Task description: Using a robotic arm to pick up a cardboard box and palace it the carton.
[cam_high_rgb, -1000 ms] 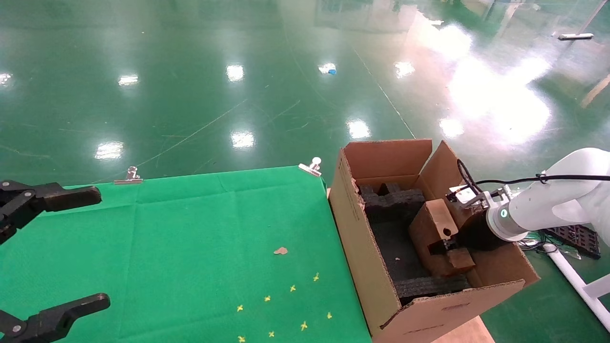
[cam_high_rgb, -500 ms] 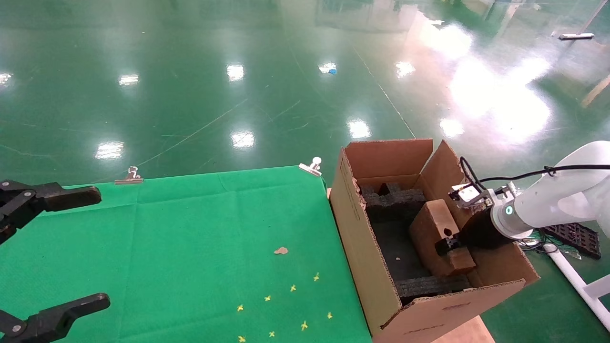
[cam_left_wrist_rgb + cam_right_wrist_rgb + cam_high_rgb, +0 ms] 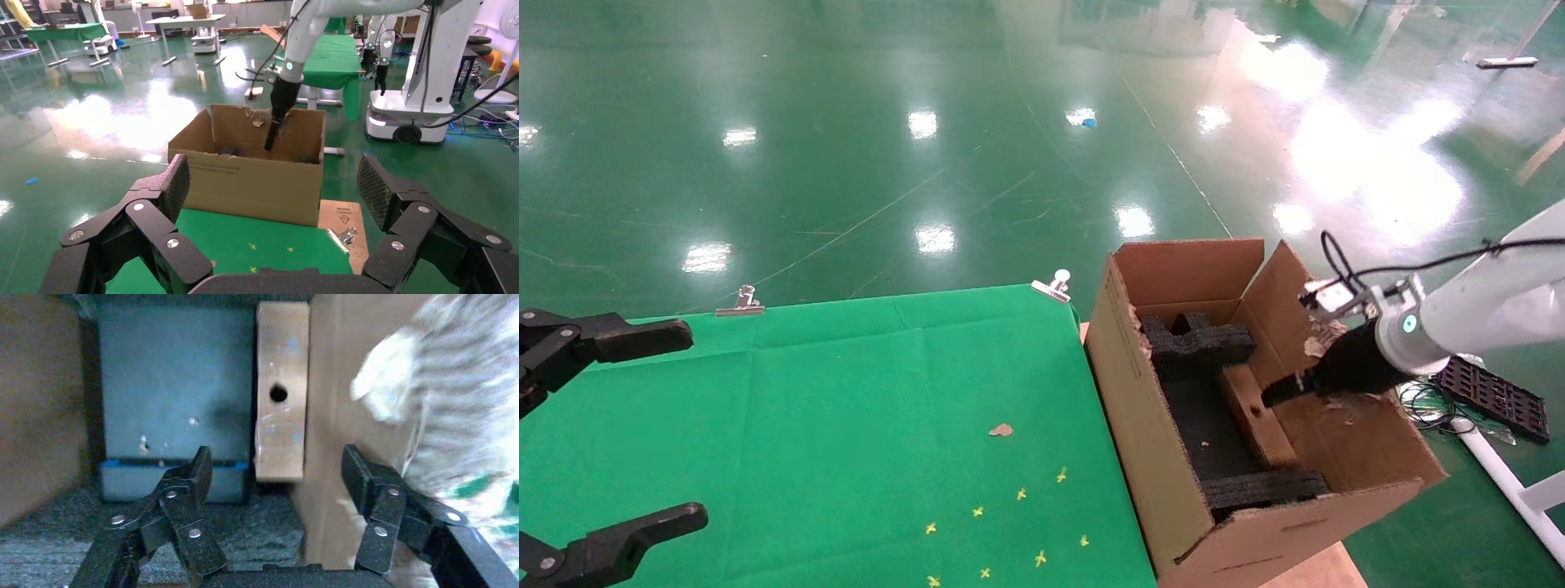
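Note:
The small brown cardboard box (image 3: pixel 1257 415) stands on edge inside the carton (image 3: pixel 1148 441), against its right wall, between black foam blocks. Its narrow face with the round hole shows in the right wrist view (image 3: pixel 280 392). My right gripper (image 3: pixel 1275 394) on the white arm (image 3: pixel 1475 318) is open and empty, raised just above the box at the carton's torn right flap. In the right wrist view my right gripper (image 3: pixel 275 471) hangs above the box with its jaws spread. My left gripper (image 3: pixel 272 187) is open and empty, parked over the green table's left side (image 3: pixel 641 425).
The green cloth table (image 3: pixel 846 408) bears small yellow marks, a brown scrap (image 3: pixel 1000 429) and metal clips (image 3: pixel 738 304) at its far edge. Black foam blocks (image 3: pixel 1193 341) line the carton. A black tray (image 3: pixel 1491 394) and cables lie on the floor to the right.
My right gripper has let go of the cardboard box and risen up and right. The box has dropped from a tilted lean to standing low against the carton's right wall.

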You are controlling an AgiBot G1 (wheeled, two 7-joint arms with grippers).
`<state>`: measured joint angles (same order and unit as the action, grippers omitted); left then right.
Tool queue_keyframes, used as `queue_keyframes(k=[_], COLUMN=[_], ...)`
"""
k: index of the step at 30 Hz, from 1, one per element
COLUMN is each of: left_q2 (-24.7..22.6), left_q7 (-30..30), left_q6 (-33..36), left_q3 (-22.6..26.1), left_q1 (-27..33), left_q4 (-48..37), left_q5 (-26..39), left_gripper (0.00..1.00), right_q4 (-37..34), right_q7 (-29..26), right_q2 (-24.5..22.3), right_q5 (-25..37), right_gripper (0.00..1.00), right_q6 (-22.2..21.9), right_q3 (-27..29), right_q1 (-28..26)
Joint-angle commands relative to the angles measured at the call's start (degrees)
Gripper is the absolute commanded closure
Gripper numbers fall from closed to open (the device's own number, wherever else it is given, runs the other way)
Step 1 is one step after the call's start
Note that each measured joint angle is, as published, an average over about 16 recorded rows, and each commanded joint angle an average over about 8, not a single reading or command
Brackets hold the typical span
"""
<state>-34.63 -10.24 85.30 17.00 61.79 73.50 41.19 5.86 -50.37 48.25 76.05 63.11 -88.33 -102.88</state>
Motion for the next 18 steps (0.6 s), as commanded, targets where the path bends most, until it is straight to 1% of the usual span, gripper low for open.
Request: queue_keyframes(k=[1,6,11,14,18], left_q2=[0.0,0.0,0.0,0.0,0.0], left_q7=[0.0,0.0,0.0,0.0,0.0], left_q6=[0.0,0.0,0.0,0.0,0.0], left_q3=[0.0,0.0,0.0,0.0,0.1], left_q1=[0.0,0.0,0.0,0.0,0.0], left_q4=[0.0,0.0,0.0,0.0,0.0], left_q5=[0.0,0.0,0.0,0.0,0.0], left_gripper=[0.00,0.00,0.00,0.00,0.00], right_q4=[-0.2,0.8,3.2,5.4,8.0], right_q7=[0.2,2.4,6.4,9.4,12.8], right_q2=[0.1,-1.2,-3.7,-5.7,-8.2], right_q5=[0.2,-0.3,-1.5,-2.7,-4.4], right_gripper=[0.00,0.00,0.00,0.00,0.00], right_q6=[0.8,2.6,3.0,1.7,-0.5], right_q3=[-0.1,0.5,1.9,3.0,4.5], right_q1=[-1.2,-8.1,-15.5,-17.7,-17.9])
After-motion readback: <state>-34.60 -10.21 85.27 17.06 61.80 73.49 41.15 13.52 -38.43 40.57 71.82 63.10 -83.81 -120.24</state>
